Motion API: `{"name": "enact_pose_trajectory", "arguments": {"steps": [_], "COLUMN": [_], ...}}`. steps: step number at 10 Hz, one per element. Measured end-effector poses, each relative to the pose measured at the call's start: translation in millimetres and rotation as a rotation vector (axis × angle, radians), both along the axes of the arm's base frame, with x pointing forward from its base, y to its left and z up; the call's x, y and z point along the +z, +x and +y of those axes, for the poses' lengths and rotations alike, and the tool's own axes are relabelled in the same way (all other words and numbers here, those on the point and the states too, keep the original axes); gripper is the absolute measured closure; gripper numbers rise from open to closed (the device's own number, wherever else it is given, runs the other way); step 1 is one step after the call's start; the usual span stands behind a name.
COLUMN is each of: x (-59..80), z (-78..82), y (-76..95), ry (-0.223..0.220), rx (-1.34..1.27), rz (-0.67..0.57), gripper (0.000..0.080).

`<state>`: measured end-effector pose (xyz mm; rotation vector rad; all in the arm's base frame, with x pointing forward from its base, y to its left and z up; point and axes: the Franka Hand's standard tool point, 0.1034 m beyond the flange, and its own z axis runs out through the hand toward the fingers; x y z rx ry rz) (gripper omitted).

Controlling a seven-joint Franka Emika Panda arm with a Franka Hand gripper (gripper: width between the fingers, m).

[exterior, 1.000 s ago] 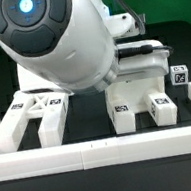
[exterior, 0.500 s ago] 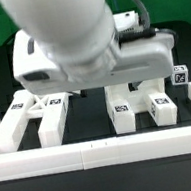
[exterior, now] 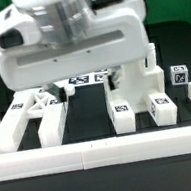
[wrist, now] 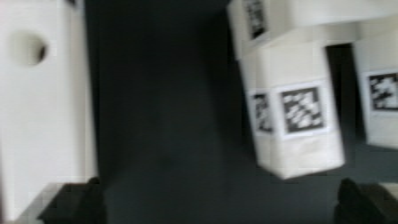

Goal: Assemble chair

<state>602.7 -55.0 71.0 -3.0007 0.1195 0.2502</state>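
On the black table [exterior: 87, 117], the tagged chair parts [exterior: 123, 117] are left lying behind the border bar [exterior: 104, 153], more uncovered since the arm [exterior: 70, 47] was swung aside, with the gripper [wrist: 217, 202] spread wide, empty.

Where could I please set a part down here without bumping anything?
The black table strip between the left chair parts and the right chair parts, behind the front bar, is bare. Both sides are crowded, with only narrow gaps.
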Motion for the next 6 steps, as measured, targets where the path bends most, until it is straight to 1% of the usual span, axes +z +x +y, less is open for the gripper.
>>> {"name": "enact_pose_trajectory", "arguments": {"steps": [1,2,3,4,6], "x": [-1.3,-1.6,-4.4,-15.3,-22.1], "z": [0.8,-2.8,-9.0,-18.8,-35.9], "y": [0.0,7.0,6.3,-6.7,-16.0], "ry": [-0.013,-0.04,-0.069,-0.075,-0.076], "rx": [-0.003,-0.008,0.0,0.081,0.099], "rz": [-0.041,-0.126,-0.202,-0.208,-0.197], "gripper": [0.0151,0.0151,0.0151,0.0151,0.0151]}}
